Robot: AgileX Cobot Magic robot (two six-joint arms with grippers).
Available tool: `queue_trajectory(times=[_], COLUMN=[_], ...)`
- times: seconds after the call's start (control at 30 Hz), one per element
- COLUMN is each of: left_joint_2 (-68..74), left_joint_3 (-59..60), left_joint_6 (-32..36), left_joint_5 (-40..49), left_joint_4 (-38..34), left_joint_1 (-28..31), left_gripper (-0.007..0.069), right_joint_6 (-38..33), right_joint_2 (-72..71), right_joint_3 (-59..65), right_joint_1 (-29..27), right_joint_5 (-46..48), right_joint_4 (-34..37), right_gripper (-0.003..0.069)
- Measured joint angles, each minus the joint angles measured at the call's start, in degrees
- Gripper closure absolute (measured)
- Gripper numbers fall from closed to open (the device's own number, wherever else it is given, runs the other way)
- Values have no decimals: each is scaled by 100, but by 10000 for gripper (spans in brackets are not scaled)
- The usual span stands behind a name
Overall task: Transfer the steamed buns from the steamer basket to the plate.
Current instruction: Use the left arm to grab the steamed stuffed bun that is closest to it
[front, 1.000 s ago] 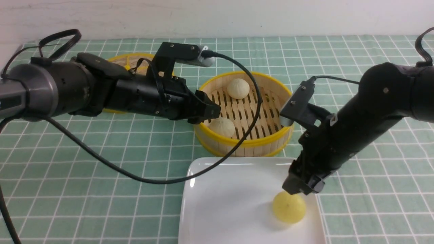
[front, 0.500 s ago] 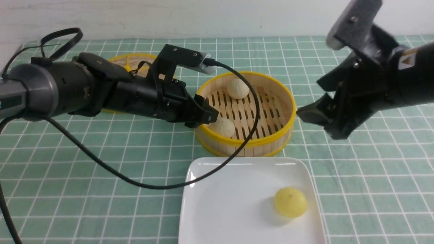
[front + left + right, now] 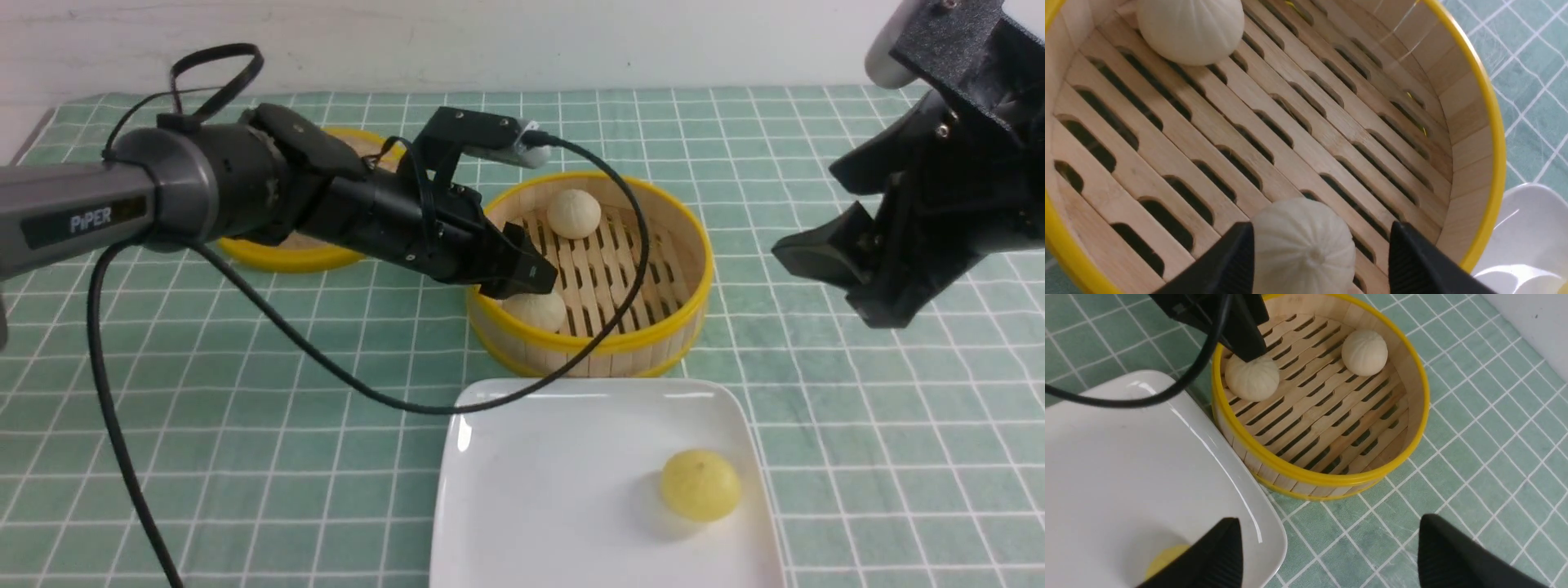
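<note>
The near bun (image 3: 1298, 253) sits inside the steamer basket (image 3: 588, 349) by its near-left wall. The far bun (image 3: 573, 213) sits by its back wall, and the yellow bun (image 3: 700, 484) lies on the plate (image 3: 539, 490) just in front of the basket. All are round domes, crowns up, with no long axis. The left wrist view shows the left pincer (image 3: 1321, 245) spread open astride the near bun, one finger close beside it and the other apart. The right pincer (image 3: 824, 282) hangs open, raised to the basket's right above the tabletop (image 3: 204, 425).
</note>
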Motion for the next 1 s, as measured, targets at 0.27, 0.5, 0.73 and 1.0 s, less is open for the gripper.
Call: queue_trajectory(times=[0.27, 0.5, 0.73, 1.0], left_joint_2=[157, 179, 211, 261], left_joint_3=[-37, -37, -37, -37], left_joint_6=[-333, -422, -422, -423], left_joint_5=[-399, -625, -818, -966], left_joint_4=[549, 864, 903, 903], left_joint_1=[-427, -421, -421, -421], left_gripper=[172, 172, 185, 436], right_joint_6=[6, 6, 13, 13], right_joint_2=[0, 0, 0, 0], right_joint_3=[11, 11, 11, 11], right_joint_1=[0, 0, 0, 0], right_joint_5=[14, 30, 30, 30], right_joint_4=[-7, -7, -7, -7], right_gripper=[134, 140, 143, 143])
